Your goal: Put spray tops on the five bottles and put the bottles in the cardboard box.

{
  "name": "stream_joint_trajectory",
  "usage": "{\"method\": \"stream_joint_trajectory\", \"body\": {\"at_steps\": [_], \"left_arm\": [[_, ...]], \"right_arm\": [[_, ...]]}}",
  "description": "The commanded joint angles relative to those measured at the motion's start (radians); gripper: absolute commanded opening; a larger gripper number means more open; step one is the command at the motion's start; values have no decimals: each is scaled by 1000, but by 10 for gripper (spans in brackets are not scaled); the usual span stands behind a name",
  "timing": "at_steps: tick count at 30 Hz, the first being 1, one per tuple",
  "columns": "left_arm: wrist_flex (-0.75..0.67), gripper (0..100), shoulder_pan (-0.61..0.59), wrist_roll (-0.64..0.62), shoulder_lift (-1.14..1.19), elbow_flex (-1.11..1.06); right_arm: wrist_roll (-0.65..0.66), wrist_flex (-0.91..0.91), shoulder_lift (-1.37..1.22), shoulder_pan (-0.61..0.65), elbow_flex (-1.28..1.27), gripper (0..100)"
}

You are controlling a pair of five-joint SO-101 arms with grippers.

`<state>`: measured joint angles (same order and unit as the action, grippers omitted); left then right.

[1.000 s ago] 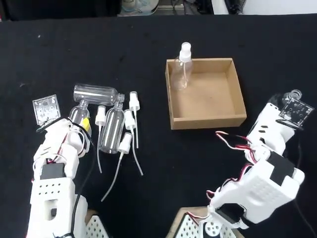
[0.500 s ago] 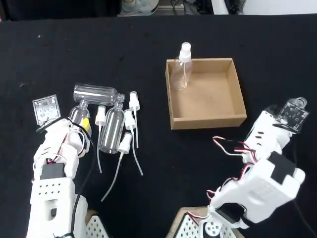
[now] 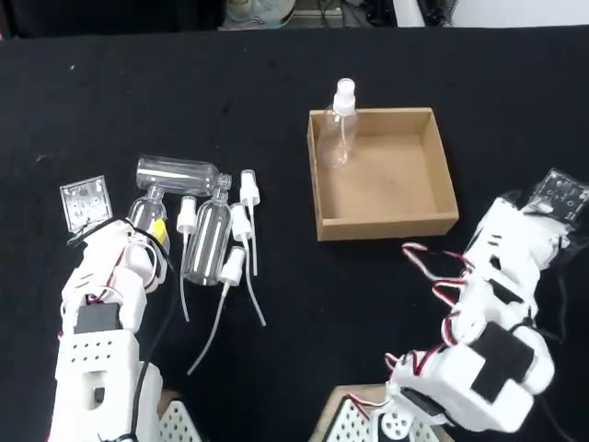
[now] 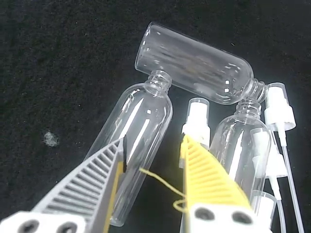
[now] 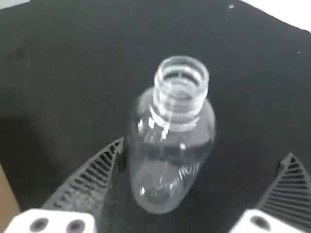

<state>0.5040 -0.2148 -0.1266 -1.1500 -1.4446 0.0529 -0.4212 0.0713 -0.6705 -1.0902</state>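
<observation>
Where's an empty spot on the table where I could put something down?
The black table is bare between the loose bottles and the cardboard box, and all along the far side. Most of the box floor is free; one capped bottle stands in a corner. It is crowded where the bottles and spray tops lie together.

Bottles: 5 in all.
With a spray top fitted: 1, the capped bottle [image 3: 338,138], standing inside the one cardboard box [image 3: 386,226].
Open-necked: 4. Three lie on the surface [image 3: 276,92]: crosswise bottle [image 3: 179,173], middle bottle [image 3: 210,238], outer bottle [image 3: 143,210]. The fourth bottle [image 5: 170,145] appears in the right wrist view.
Loose spray tops: 4, namely top A [image 3: 248,187], top B [image 3: 187,217], top C [image 3: 241,221], top D [image 3: 232,265].
</observation>
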Motion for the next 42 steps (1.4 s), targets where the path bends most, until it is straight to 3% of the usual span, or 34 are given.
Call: {"method": "stream_joint_trajectory", "body": {"at_steps": [1,15,26,42], "left_arm": [[-12,187,-7,0,-18,7],[-12,187,-7,0,-18,5],[-12,187,-7,0,-18,4],[-17,187,-4,0,-18,5]], "right_arm": [[0,25,85,8,68,421],[0,25,87,32,111,420],[2,20,-91,25,208,420],[3,26,42,32,125,420]]}}
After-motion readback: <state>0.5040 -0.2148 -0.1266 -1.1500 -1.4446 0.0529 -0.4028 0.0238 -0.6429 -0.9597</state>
